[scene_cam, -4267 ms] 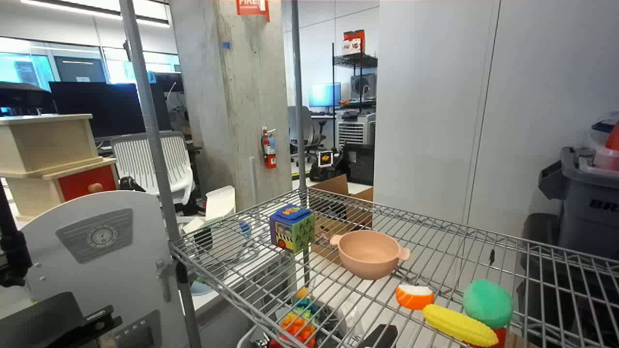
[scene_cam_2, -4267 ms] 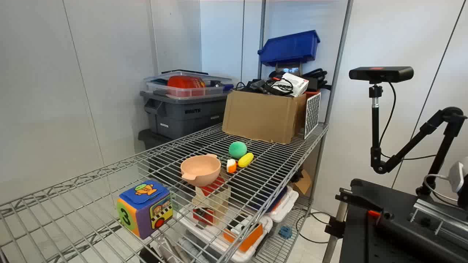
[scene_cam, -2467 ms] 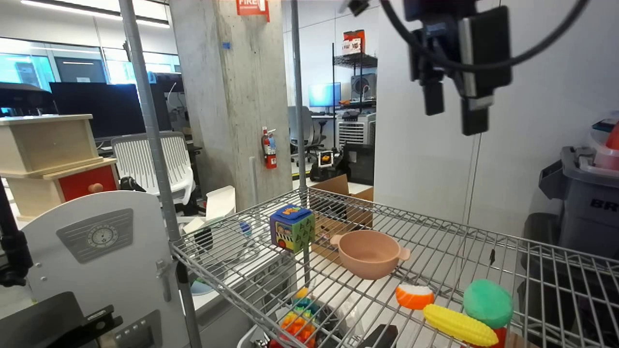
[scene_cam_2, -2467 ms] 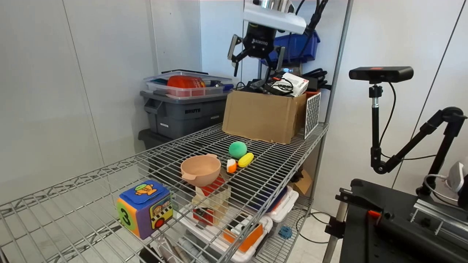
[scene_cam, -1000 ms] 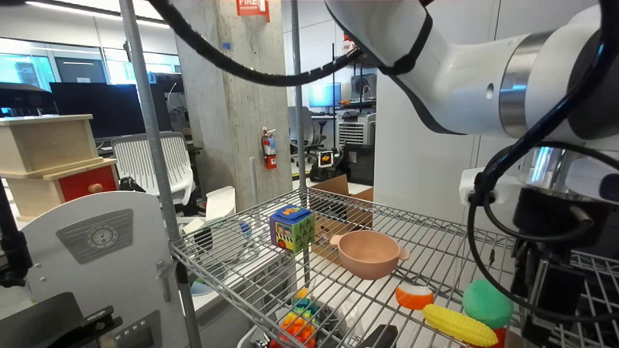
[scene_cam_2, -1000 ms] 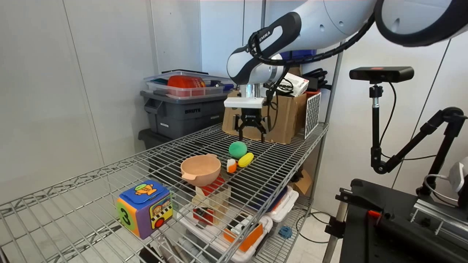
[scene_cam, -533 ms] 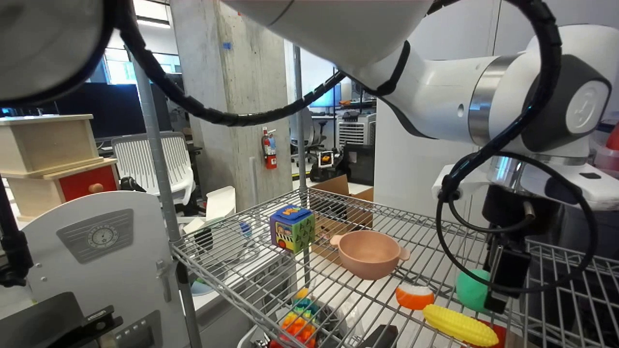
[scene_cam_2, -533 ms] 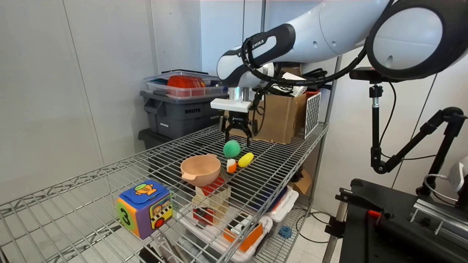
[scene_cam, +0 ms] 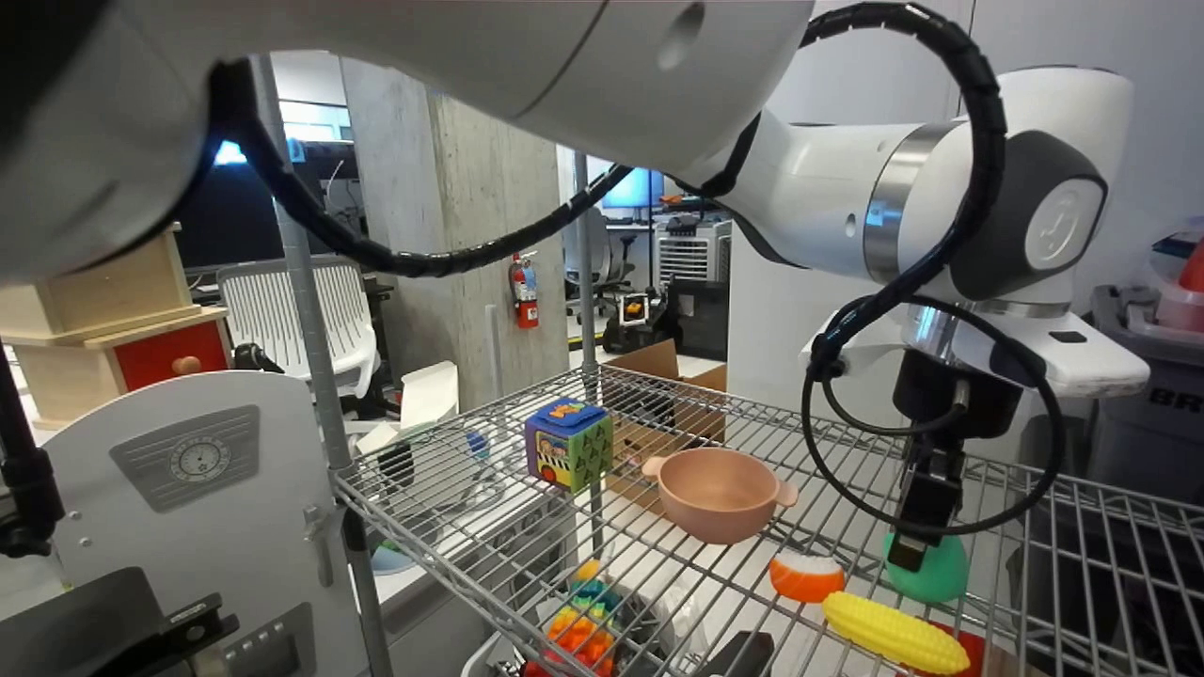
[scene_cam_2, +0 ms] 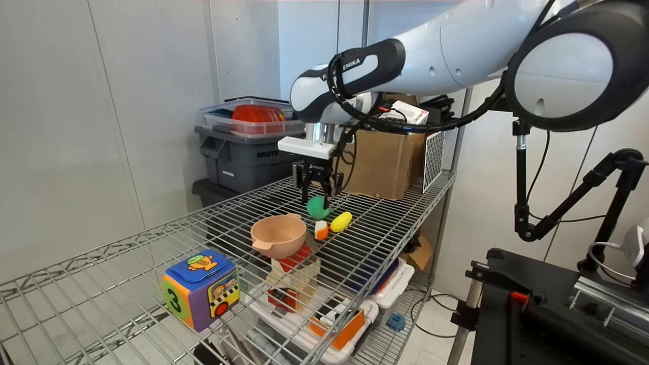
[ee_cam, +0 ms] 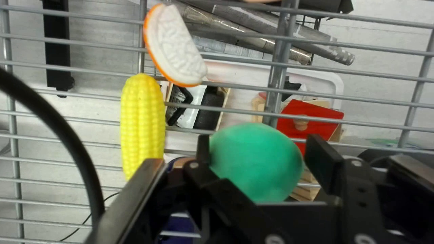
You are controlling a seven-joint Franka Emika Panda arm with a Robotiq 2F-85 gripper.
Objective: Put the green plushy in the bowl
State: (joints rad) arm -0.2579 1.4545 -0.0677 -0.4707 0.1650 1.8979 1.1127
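The green plushy [scene_cam: 943, 571] is a round bright-green ball near the wire shelf's middle. It also shows in an exterior view [scene_cam_2: 317, 209] and the wrist view [ee_cam: 254, 159]. My gripper [scene_cam_2: 316, 202] is pointing down around it, with a finger on either side. In the wrist view the gripper [ee_cam: 260, 149] is partly open: the left finger touches or nearly touches the plushy, and a narrow gap shows beside the right finger. The bowl [scene_cam: 718, 522] is shallow, pinkish-tan, two-handled and empty. It stands upright a short way from the plushy, also seen in an exterior view [scene_cam_2: 284, 249].
The orange-and-white toy [scene_cam: 806, 576] and the yellow corn toy [scene_cam: 889, 632] lie close to the plushy, between it and the shelf's edge. The multicoloured cube [scene_cam_2: 203, 289] stands beyond the bowl. A cardboard box [scene_cam_2: 383, 162] stands behind the gripper. The wire shelf [scene_cam_2: 377, 272] has open gaps between its wires.
The arm has come into view and lowered my gripper around the plushy. The plushy has shifted a little towards the bowl. The fingers look closer together than half a second ago.
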